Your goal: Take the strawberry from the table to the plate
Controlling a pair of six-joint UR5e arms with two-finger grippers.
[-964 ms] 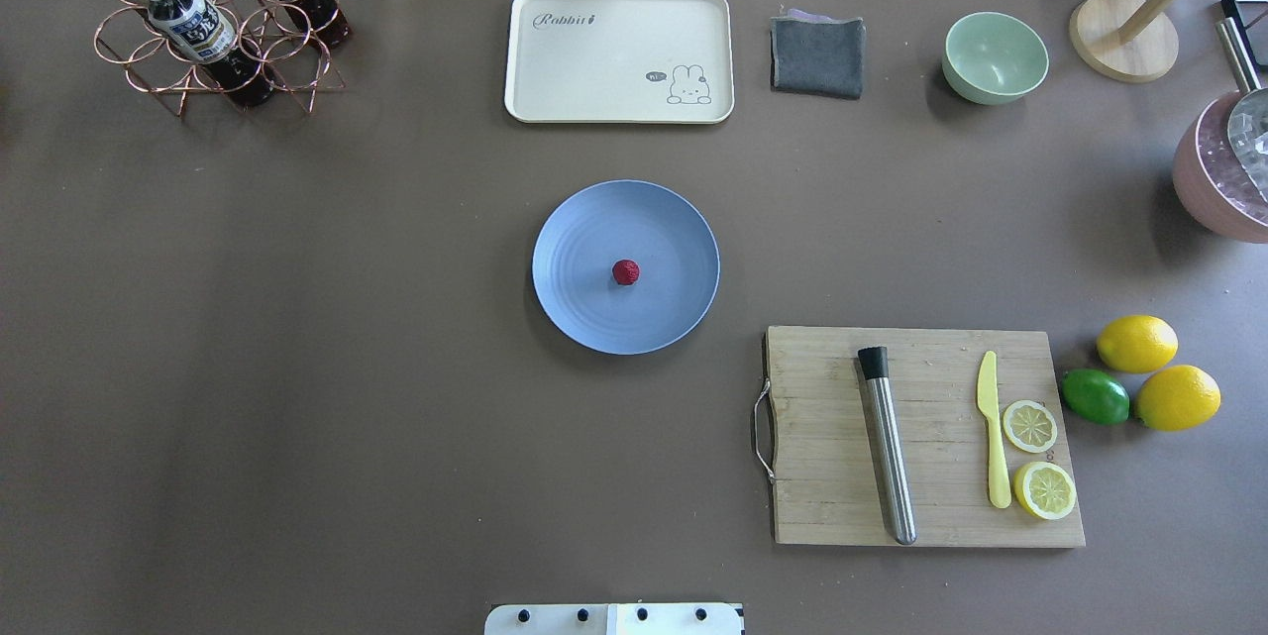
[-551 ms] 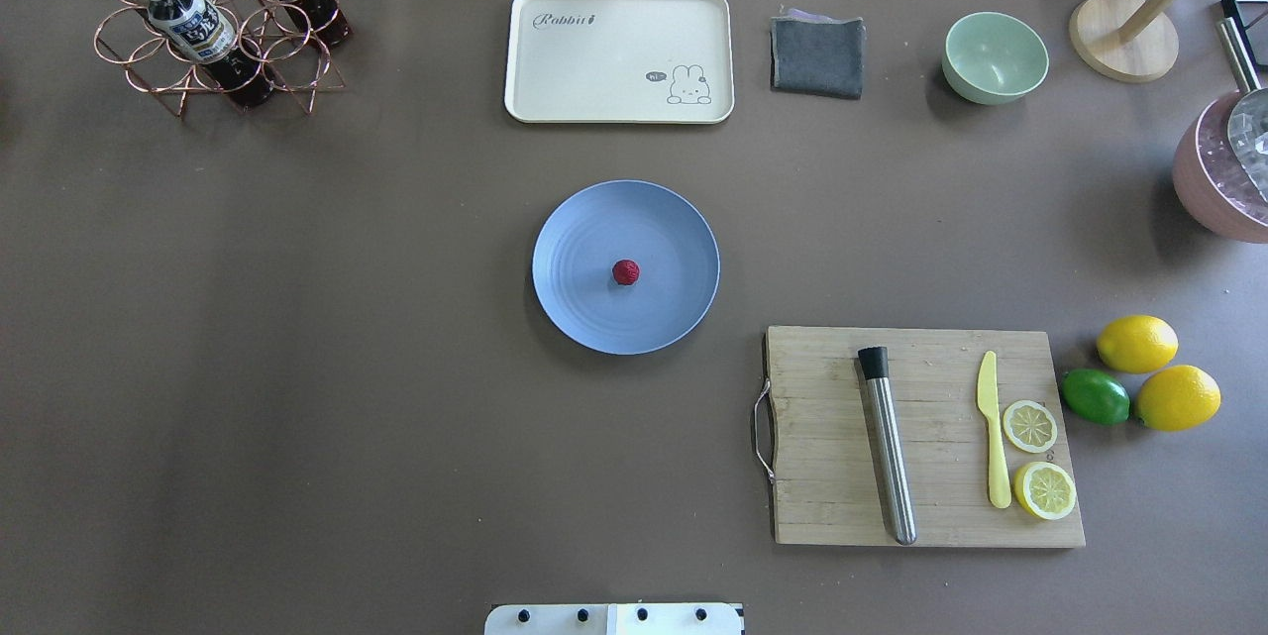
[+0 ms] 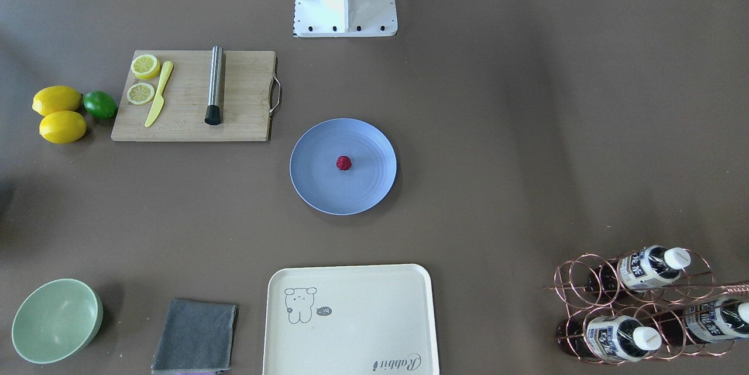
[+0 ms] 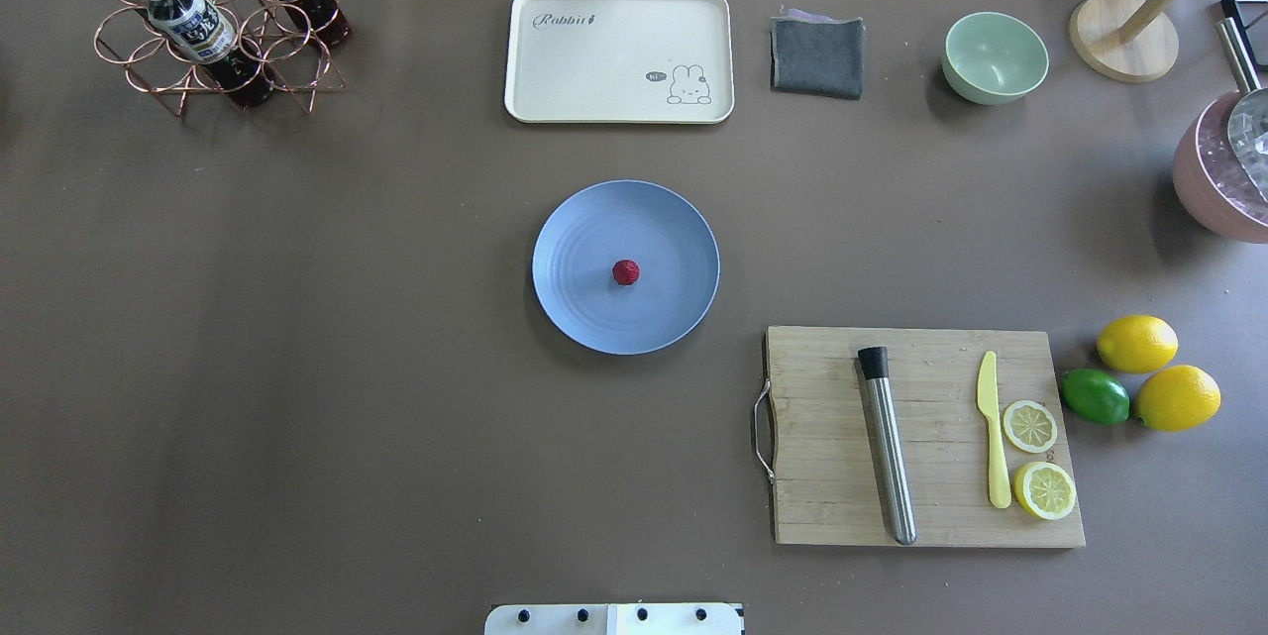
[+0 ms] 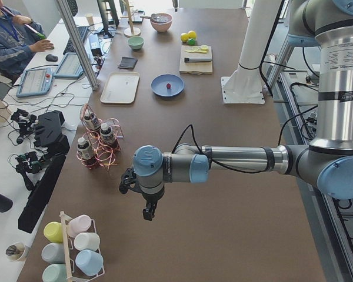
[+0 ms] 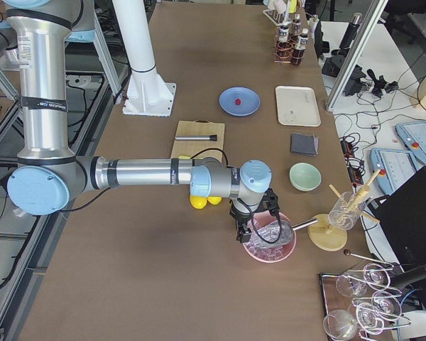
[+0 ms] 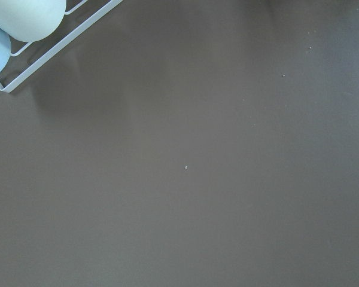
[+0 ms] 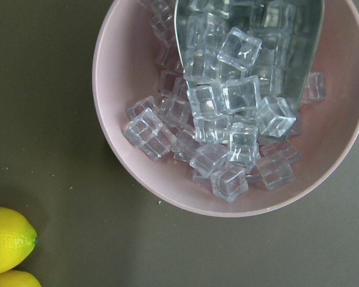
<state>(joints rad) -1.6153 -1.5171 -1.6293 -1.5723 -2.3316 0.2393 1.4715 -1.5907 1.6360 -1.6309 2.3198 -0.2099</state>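
The small dark-red strawberry (image 4: 625, 271) rests near the middle of the round blue-grey plate (image 4: 580, 313), which lies at the centre of the brown table (image 4: 297, 338). The front-facing view shows the same: strawberry (image 3: 343, 162) on plate (image 3: 319, 188). Neither gripper appears in the overhead or front-facing view. My left gripper (image 5: 147, 214) hangs over bare table at the far left end, far from the plate. My right gripper (image 6: 245, 233) hovers over a pink bowl of ice cubes (image 8: 227, 119) at the right end. I cannot tell whether either one is open or shut.
A cream tray (image 4: 619, 55), grey cloth (image 4: 817, 55) and green bowl (image 4: 995, 57) line the far edge. A cutting board (image 4: 921, 437) holds a muddler, knife and lemon slices, beside lemons (image 4: 1136, 343) and a lime (image 4: 1095, 396). A copper bottle rack (image 4: 213, 31) stands far left.
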